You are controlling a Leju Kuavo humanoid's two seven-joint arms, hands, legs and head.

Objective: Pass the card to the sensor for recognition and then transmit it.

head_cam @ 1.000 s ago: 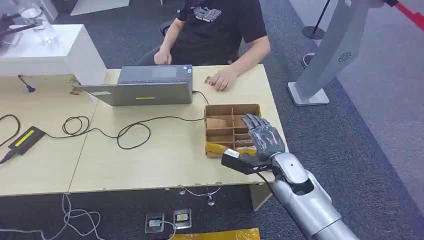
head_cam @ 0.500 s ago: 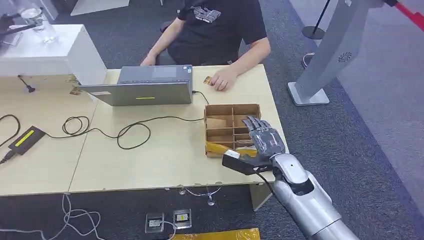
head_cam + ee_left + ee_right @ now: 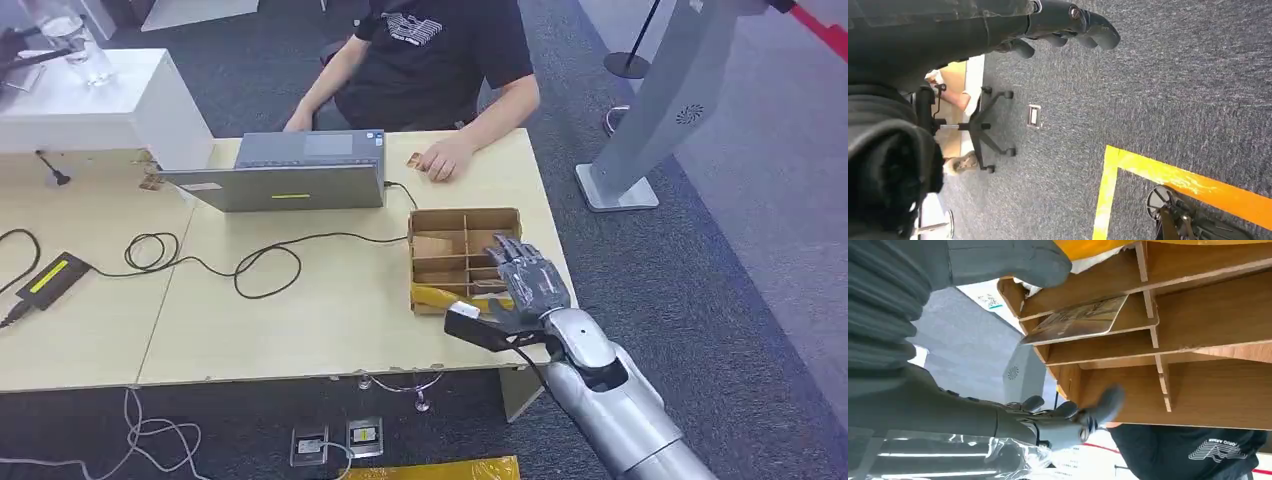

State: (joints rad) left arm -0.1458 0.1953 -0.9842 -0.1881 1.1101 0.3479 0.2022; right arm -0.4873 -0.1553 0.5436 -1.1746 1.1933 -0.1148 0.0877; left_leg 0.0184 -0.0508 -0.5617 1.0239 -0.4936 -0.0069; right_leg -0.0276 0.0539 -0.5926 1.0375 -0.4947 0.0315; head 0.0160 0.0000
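**Q:** so where's the right hand (image 3: 528,283) at, and is it holding the card?

**A:** It's hovering over the near right corner of the divided cardboard box (image 3: 432,218), fingers spread and reaching out over the slots. Nothing in it as far as I can see. In the right wrist view the thumb (image 3: 1013,262) and the darker fingers (image 3: 1083,417) are well apart, with the box compartments between them.

**Q:** and the card?

**A:** The card (image 3: 1078,320) is lying tilted in one slot of the box, just ahead of the hand, between thumb and fingers but not touching either. There's a printed picture on it, too small to read.

**Q:** any writing anywhere?

**A:** The person (image 3: 440,60) sitting across the table (image 3: 330,320), beyond the hand, has a white logo on a black shirt. I can't make out the letters. Their hand (image 3: 447,160) rests on the table by a small brown thing. The laptop (image 3: 280,172) sits further off, to the hand's left.

**Q:** left hand?

**A:** The left hand (image 3: 1068,22) hangs over grey carpet (image 3: 1173,90) with yellow floor tape (image 3: 1188,182), fingers open and extended, holding nothing.
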